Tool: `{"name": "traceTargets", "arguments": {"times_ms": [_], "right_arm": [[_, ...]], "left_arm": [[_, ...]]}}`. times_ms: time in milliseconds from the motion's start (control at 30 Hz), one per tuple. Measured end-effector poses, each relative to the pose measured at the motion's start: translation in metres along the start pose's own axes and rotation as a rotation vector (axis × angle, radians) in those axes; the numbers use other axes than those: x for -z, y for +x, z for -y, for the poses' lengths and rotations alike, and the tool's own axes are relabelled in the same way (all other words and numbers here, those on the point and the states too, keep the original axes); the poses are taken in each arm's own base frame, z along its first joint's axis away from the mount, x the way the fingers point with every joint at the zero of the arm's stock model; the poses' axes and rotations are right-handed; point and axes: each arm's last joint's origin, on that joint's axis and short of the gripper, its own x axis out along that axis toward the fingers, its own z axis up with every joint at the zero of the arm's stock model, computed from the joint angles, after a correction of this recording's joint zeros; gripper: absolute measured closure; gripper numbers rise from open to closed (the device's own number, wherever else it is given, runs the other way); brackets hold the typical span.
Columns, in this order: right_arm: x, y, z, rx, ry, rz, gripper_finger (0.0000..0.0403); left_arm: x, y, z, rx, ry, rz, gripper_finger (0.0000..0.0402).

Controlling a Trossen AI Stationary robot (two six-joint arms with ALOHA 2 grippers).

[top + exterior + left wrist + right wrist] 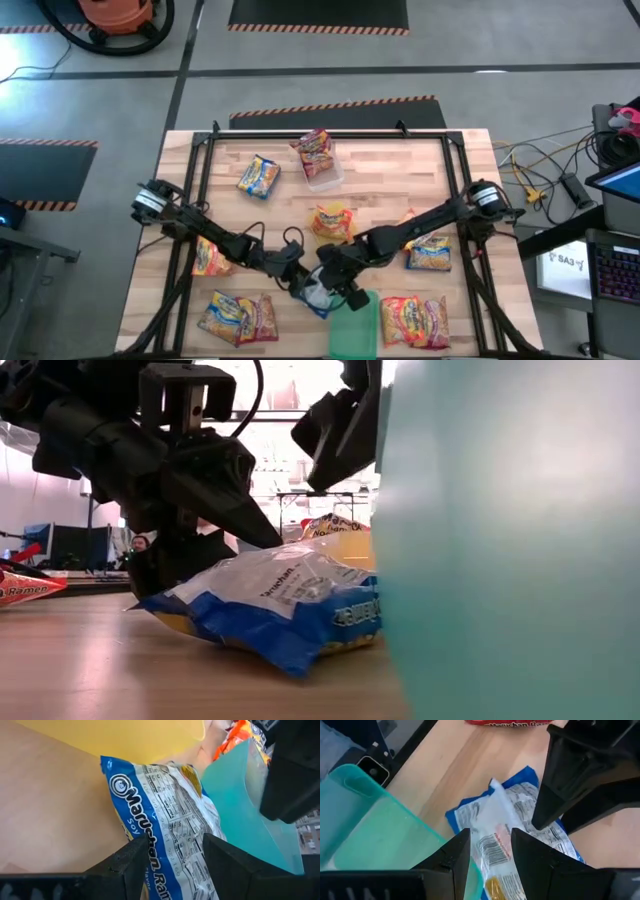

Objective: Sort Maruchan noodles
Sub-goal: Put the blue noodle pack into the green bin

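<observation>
A blue-and-white Maruchan packet (316, 296) (280, 600) lies on the wooden table near its front edge, printed back up, beside a green tray (356, 330). My left gripper (176, 839) (298, 278) comes in low from the table's left. It is open, with one finger on each side of the packet's near end. My right gripper (490, 834) (335, 450) hangs open above the packet's other end, clear of it in the low view. My left gripper's dark fingers (580, 780) also show in the right wrist view. My left gripper has the blue packet's end (165, 855) between its open fingers and slants down at it from the table's left. I cannot tell whether either finger touches the packet. The packet rests on the table.
Other noodle packets lie about the table (258, 176) (212, 258) (238, 318) (430, 252) (415, 318). One lies on a clear tray (328, 180) at the back and another in a yellow tray (320, 212) at mid-table. The green tray's wall (500, 540) fills the low view's right.
</observation>
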Motion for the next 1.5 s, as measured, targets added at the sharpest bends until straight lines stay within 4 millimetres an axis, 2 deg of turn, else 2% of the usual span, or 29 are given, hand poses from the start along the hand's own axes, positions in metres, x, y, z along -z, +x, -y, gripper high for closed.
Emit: {"name": "traceTargets", "arguments": {"times_ms": [167,400,533,1000,1500], "right_arm": [[0.010,0.022,0.005,-0.003,-0.005,-0.023,0.0271],[0.016,0.043,0.010,-0.007,-0.003,-0.056,0.0271],[0.015,0.049,0.011,-0.009,-0.013,-0.064,0.0271],[0.012,0.045,0.011,0.028,-0.046,-0.076,0.0271],[0.013,0.044,0.013,0.053,-0.074,-0.088,0.0271]], "left_arm": [[0.001,-0.001,-0.001,0.004,0.005,-0.009,0.0229],[0.001,-0.001,0.000,0.018,0.008,-0.004,0.0229],[0.003,-0.001,0.001,0.041,-0.013,-0.057,0.0229],[0.004,0.000,0.002,0.041,-0.051,-0.096,0.0229],[0.007,-0.006,-0.004,-0.072,-0.135,-0.149,0.0229]]}}
